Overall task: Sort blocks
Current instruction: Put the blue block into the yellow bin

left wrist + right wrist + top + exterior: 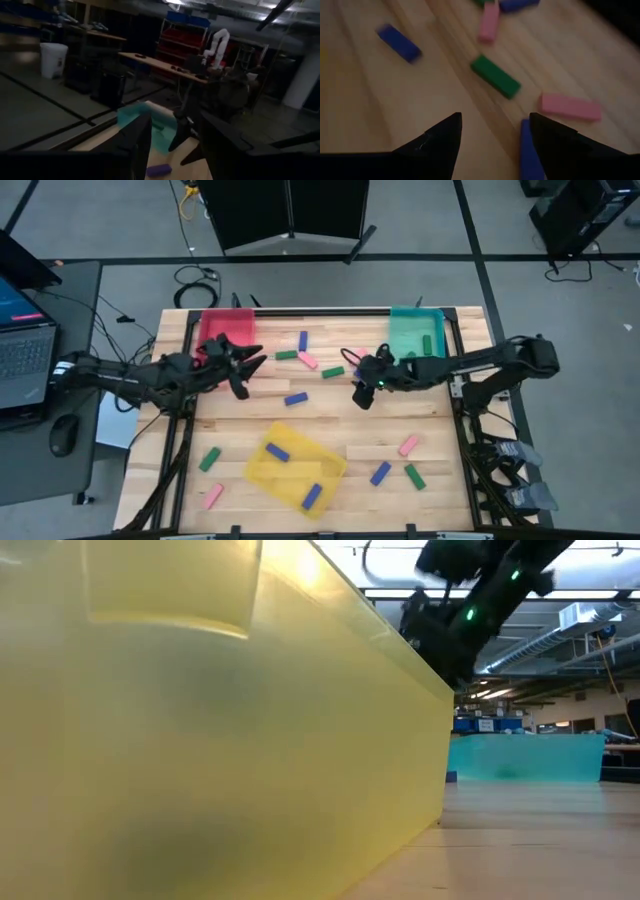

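Blocks point(296, 399) lie scattered on table point(450, 450), some in yellow tray point(262, 470), which blocks most of low view. My right gripper point(492, 132) hangs w/ fingers apart over green block point(495, 76); left gripper point(247, 370), fingers apart, by red tray point(212, 322), empty.

Dim, blurry wrist views; bright overhead.

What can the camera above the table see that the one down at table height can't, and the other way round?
Of the two, only the overhead view shows the pink blocks, the red tray, and the left gripper, open.

Of the two, only the low view shows the room's ceiling lights.

Both show the yellow tray, the teal tray and the right gripper.
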Controlling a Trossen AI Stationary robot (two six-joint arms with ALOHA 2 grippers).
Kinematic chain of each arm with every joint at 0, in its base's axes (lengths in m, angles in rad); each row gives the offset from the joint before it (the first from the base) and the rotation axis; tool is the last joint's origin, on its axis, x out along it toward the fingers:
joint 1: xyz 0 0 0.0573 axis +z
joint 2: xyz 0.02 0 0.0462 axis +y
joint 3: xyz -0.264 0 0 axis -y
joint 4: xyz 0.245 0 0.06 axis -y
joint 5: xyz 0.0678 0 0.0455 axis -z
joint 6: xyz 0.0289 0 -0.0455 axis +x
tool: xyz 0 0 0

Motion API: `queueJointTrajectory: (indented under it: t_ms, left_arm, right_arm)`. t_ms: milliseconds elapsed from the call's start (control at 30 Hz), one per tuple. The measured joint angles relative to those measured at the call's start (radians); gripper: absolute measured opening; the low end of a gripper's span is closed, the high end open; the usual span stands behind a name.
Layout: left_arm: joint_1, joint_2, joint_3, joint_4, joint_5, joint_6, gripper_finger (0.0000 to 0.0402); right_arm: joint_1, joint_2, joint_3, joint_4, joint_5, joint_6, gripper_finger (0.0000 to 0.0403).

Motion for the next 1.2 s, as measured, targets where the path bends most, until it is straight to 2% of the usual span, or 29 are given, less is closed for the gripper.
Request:
queueJointTrajectory:
  t_ms: [133, 433, 600, 733, 900, 1100, 1200]
  left_arm:
    - [-0.039, -0.044, -0.001, -0.080, -0.053, 0.000, 0.0168]
    - [-0.125, -0.105, -0.001, -0.178, -0.166, 0.000, 0.0168]
    - [-0.154, -0.117, -0.001, -0.189, -0.183, 0.000, 0.0168]
    - [-0.164, -0.116, -0.001, -0.190, -0.185, 0.007, 0.0168]
    - [-0.164, -0.116, -0.001, -0.190, -0.187, 0.007, 0.0168]
    - [-0.164, -0.116, -0.001, -0.211, -0.187, -0.016, 0.0168]
    - [-0.164, -0.115, -0.001, -0.256, -0.187, -0.051, 0.0168]
  right_arm:
    - [-0.059, 0.078, 0.000, -0.023, -0.051, -0.009, 0.0259]
    - [-0.147, 0.199, 0.000, -0.047, -0.075, -0.052, 0.0279]
    - [-0.186, 0.254, 0.000, -0.036, -0.084, -0.076, 0.0278]
    - [-0.209, 0.291, 0.005, -0.019, -0.143, -0.094, 0.0271]
    - [-0.209, 0.309, 0.005, -0.013, -0.157, -0.095, 0.0227]
    - [-0.187, 0.274, 0.000, 0.002, -0.158, -0.107, 0.0117]
    - [-0.178, 0.258, -0.003, 0.005, -0.159, -0.116, 0.0115]
